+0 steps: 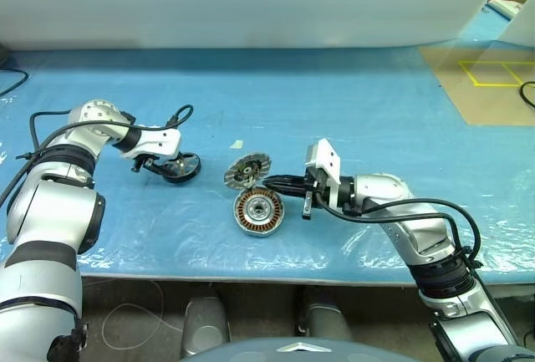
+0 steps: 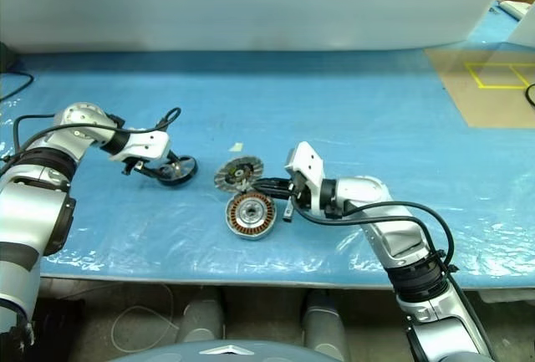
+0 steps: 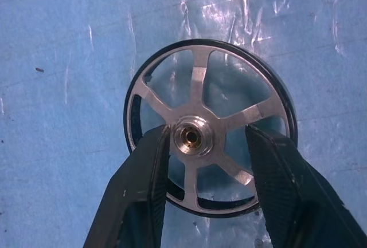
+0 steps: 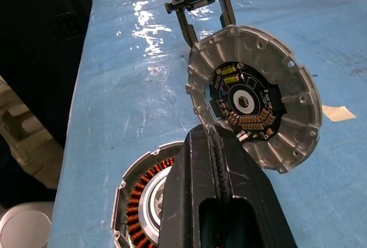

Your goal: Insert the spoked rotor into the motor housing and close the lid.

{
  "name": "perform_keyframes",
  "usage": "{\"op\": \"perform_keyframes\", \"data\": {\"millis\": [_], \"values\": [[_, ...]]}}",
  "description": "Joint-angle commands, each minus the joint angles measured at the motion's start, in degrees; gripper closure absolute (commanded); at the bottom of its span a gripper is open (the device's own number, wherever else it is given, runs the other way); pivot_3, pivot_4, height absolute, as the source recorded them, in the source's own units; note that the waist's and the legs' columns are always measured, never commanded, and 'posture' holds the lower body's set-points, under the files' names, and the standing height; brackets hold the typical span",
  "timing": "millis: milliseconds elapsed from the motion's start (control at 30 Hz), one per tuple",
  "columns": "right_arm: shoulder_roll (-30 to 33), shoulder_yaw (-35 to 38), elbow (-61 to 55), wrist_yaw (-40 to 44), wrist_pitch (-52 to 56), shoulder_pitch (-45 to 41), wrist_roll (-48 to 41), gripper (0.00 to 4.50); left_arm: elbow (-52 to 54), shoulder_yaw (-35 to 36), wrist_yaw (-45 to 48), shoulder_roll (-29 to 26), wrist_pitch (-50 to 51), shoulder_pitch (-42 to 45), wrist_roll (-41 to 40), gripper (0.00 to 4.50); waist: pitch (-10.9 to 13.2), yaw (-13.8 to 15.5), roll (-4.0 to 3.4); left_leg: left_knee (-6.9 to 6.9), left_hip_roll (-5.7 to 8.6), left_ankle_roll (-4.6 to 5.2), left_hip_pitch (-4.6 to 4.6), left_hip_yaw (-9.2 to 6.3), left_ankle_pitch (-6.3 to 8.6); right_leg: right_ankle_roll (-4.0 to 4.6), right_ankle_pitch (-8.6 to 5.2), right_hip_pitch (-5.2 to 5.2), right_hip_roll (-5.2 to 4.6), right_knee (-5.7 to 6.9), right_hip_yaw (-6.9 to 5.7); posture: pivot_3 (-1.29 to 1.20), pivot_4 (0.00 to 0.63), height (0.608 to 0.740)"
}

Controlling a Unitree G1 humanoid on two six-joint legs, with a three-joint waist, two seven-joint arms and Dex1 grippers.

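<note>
The motor housing [image 1: 257, 212], a round disc with copper-coloured windings around a silver hub, is lying flat on the blue plastic-covered surface [image 1: 376, 111] near the front edge, its open face turned upward, evidently so that the rotor can be dropped in from above. Just behind it, the finned lid [image 1: 244, 170] with a circuit board on its inner face is being held up on edge and tilted; the right pincer [image 1: 269, 184] is closed on the lid's lower rim, as is shown in the right wrist view, and the lid is probably being kept clear of the housing mouth until the rotor is seated. Well off to the left, the spoked rotor [image 3: 209, 136] is resting on the surface, and the left pincer [image 1: 171, 168] is being held over it, its black fingers [image 3: 137, 185] set part-open on either side of the central hub, above the spokes. Whether the hub is already being squeezed cannot be told; the fingers appear to stand just clear of it. Insertion has not yet been made.
</note>
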State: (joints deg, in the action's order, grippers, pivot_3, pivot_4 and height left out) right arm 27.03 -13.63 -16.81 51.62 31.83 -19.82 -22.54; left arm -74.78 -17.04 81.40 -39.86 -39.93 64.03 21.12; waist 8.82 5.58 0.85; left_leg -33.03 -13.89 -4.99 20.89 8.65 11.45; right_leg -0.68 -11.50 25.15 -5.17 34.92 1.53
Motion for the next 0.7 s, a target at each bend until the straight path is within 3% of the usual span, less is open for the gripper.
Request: {"op": "perform_keyframes", "data": {"millis": [33, 200, 367, 700], "values": [[0.04, 0.19, -3.21, -0.35, -0.52, -0.01, -0.33, 4.50, 0.18, -0.59, 0.34, -0.20, 1.34, -0.10, 0.52, 2.33, 0.00, -0.02, 0.00, 0.00, 0.00, 0.00, 0.00, 0.00, 0.00, 0.00, 0.00, 0.00, 0.00, 0.00, 0.00, 0.00, 0.150, 0.740], [-0.13, 0.03, -3.20, -0.78, -0.53, -0.01, -0.37, 4.50, 0.06, -0.72, 0.44, 0.40, 2.49, -0.44, 0.70, 2.33, 0.00, -0.02, 0.00, 0.00, 0.00, 0.00, -0.03, 0.00, 0.00, 0.00, 0.00, -0.01, 0.00, 0.00, 0.01, 0.00, 0.150, 0.740], [-0.14, 0.11, -3.42, -1.17, -0.47, 0.25, -0.45, 4.50, -0.03, -0.18, 0.44, 1.08, 3.58, -0.59, 0.13, 3.41, -0.02, 0.03, -0.04, 0.00, 0.02, 0.00, -0.08, 0.00, 0.00, 0.00, 0.00, -0.05, -0.02, 0.00, 0.02, 0.00, 0.150, 0.740], [-0.10, 0.11, -3.13, -1.36, -0.80, 0.23, -0.40, 4.50, 0.63, 1.55, 0.49, 0.89, 3.54, -0.08, -1.54, 3.42, -0.01, 0.05, -0.04, 0.01, 0.05, 0.00, -0.09, 0.01, 0.00, 0.00, 0.00, -0.07, -0.04, -0.02, 0.02, 0.00, 0.150, 0.740]]}}
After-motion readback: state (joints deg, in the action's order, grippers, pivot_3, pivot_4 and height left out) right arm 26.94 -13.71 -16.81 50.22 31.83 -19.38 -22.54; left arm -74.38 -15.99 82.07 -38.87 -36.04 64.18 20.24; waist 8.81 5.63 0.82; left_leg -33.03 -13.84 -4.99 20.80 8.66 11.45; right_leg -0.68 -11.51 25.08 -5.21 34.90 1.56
